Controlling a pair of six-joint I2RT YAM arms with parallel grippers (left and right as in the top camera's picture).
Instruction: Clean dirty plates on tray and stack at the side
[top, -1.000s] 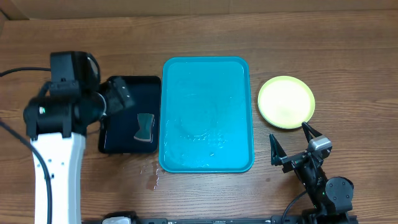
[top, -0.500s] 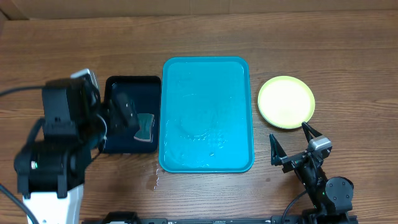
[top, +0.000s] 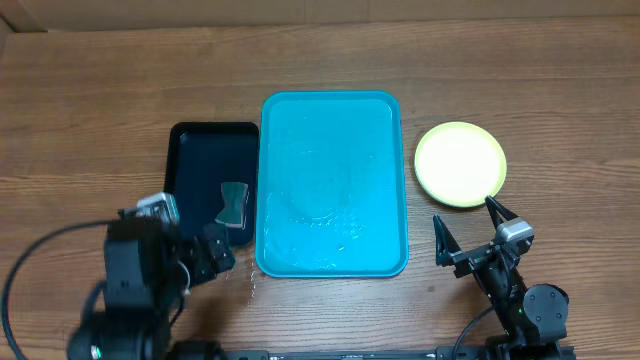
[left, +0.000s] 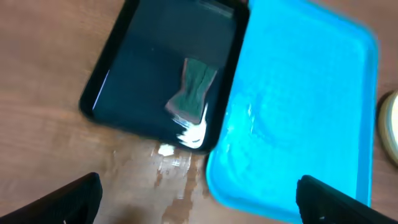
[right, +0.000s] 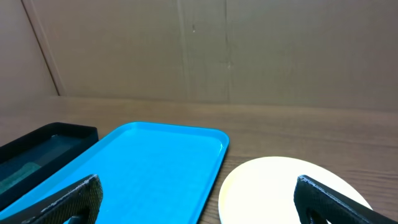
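The turquoise tray (top: 385, 130) lies at the table's centre with no plates on it, only a wet film. It also shows in the left wrist view (left: 298, 112) and the right wrist view (right: 149, 168). A yellow-green rimmed plate (top: 460, 164) with a pale centre lies on the table right of the tray, also in the right wrist view (right: 280, 186); whether other plates lie under it I cannot tell. My left gripper (top: 205, 255) (left: 202, 205) is open and empty, near the tray's front-left corner. My right gripper (top: 468, 228) (right: 199, 205) is open and empty, just in front of the plate.
A smaller black tray (top: 195, 150) (left: 149, 56) lies left of the turquoise tray with a grey-green sponge (top: 235, 203) (left: 191, 93) in it. Water patches (top: 245, 285) (left: 174, 168) wet the table in front of the black tray.
My left arm has drawn back from the left side of the black tray to its front-left corner. The sponge stays in the black tray. The right arm has not moved.
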